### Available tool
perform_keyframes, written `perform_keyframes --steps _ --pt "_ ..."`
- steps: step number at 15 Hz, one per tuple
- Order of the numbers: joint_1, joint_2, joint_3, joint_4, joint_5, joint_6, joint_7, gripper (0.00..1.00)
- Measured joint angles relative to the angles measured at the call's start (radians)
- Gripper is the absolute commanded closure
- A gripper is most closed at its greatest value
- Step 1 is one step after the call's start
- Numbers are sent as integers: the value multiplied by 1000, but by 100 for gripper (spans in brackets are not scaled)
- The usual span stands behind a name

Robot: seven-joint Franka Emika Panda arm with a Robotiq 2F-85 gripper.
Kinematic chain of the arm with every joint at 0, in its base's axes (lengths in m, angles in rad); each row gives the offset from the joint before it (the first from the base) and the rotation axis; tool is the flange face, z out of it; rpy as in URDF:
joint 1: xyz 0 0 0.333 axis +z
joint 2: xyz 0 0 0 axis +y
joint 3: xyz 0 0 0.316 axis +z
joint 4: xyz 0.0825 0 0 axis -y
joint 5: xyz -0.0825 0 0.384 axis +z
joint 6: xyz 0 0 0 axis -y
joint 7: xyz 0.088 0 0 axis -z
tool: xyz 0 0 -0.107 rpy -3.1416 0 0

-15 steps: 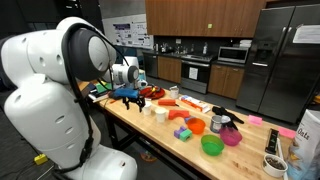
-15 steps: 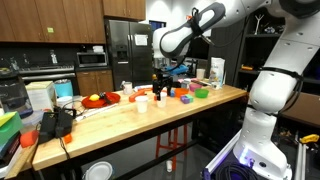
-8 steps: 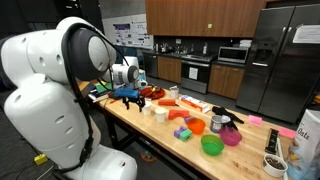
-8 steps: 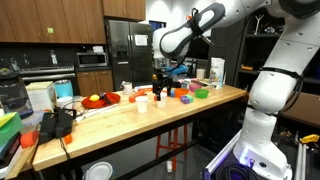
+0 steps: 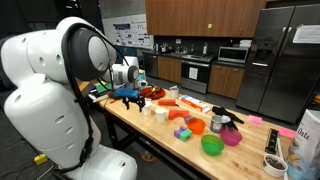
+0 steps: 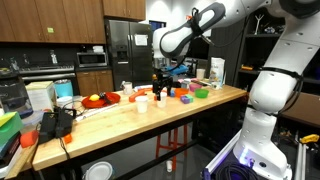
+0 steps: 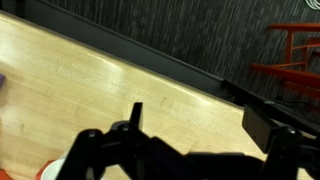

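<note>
While the gripper (image 6: 160,90) hovers over the table (image 6: 115,117) (jaws apart, nothing between), a white cup (image 6: 142,104) stands near.

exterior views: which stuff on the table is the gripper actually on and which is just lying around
In hand:
- gripper, open, low over the wooden table
- white cup, the thing nearest it

Lying about:
- red plate
- green bowl
- pink bowl
- orange bowl
</note>
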Motion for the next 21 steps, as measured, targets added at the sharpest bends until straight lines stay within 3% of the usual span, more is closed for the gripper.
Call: perform_keyframes --steps 21 --pt "0 0 0 0 0 0 0 0"
